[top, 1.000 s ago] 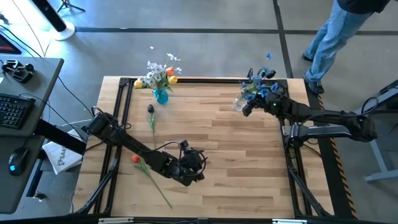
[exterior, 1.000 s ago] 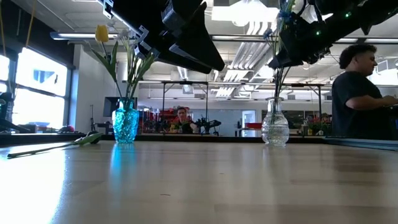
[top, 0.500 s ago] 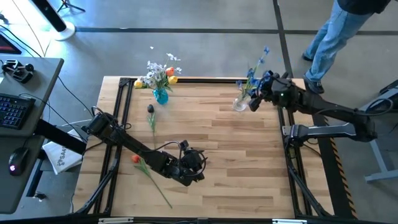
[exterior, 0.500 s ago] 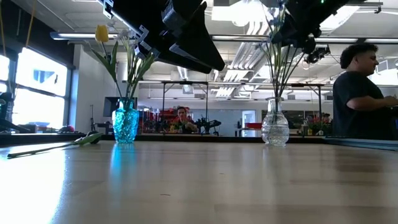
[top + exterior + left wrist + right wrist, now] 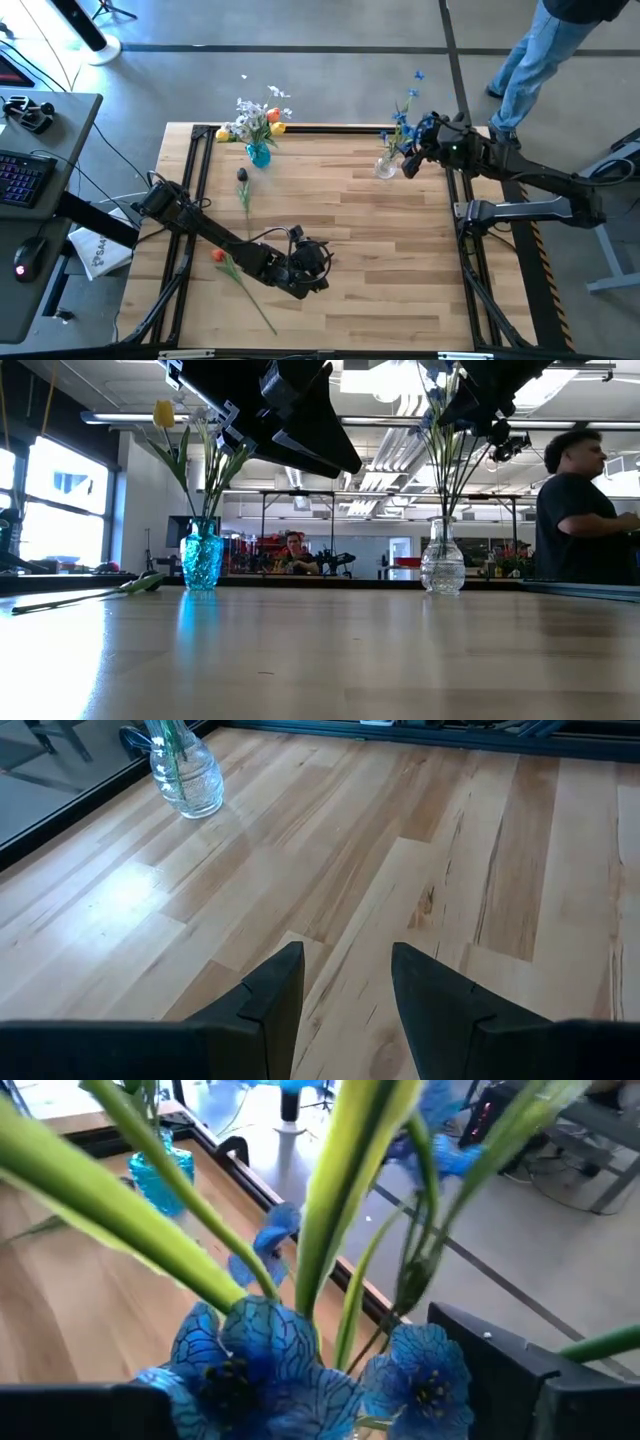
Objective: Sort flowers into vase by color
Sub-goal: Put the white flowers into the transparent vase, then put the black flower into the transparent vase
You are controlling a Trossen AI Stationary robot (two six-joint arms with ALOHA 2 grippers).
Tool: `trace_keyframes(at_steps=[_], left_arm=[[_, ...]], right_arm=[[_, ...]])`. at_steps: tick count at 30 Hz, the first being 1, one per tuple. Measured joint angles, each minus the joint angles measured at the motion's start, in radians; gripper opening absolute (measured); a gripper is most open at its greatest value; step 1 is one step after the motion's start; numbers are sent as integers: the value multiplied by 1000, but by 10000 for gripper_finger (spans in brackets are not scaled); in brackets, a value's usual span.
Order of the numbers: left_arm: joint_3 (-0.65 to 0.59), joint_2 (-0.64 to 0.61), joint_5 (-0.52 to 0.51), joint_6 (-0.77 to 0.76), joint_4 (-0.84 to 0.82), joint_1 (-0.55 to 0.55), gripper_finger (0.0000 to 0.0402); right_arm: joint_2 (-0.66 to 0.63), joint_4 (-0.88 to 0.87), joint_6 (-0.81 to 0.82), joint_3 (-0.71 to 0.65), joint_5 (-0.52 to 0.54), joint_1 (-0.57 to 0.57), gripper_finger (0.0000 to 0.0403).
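Observation:
A clear vase [image 5: 385, 167] at the far right holds blue flowers [image 5: 250, 1350] whose stems [image 5: 447, 470] stick into its neck. My right gripper [image 5: 407, 162] is open just right of them, its fingers [image 5: 530, 1370] on either side of the blue heads. A blue vase [image 5: 258, 153] at the far left holds yellow, orange and white flowers [image 5: 255, 115]. Two flowers lie flat on the table: a dark-headed one [image 5: 244, 190] and an orange one [image 5: 235, 268]. My left gripper [image 5: 345, 980] hovers open near the front, with nothing between its fingers.
Black frame rails [image 5: 300, 128] run along the table's far and side edges. A person [image 5: 535, 55] stands beyond the far right corner, and another [image 5: 580, 510] shows behind the table. A desk with a keyboard [image 5: 25, 175] stands to the left. Bare wood lies between the two vases.
My right gripper has risen just right of the clear vase. The blue flowers, bunched at the gripper before, now stand up out of the vase, with one spray reaching past the far edge.

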Motion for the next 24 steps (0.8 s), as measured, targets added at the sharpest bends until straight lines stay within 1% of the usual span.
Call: trace_keyframes(at_steps=[2,5,10,14,18,20,24], left_arm=[[0,0,2,0,0,0,140],[0,0,8,0,1,0,140],[0,0,8,0,7,0,140],[0,0,8,13,31,3,140],[0,0,8,25,50,14,140],[1,0,8,25,55,20,140],[0,0,8,25,55,22,140]], right_arm=[[1,7,0,1,-22,-8,258],[2,-19,38,24,-110,-42,262],[5,-168,65,84,-236,-118,279],[24,-274,24,124,-260,-150,288],[52,-345,-85,150,-331,-150,289],[66,-398,-110,167,-353,-147,289],[95,-517,-116,200,-341,-147,289]])
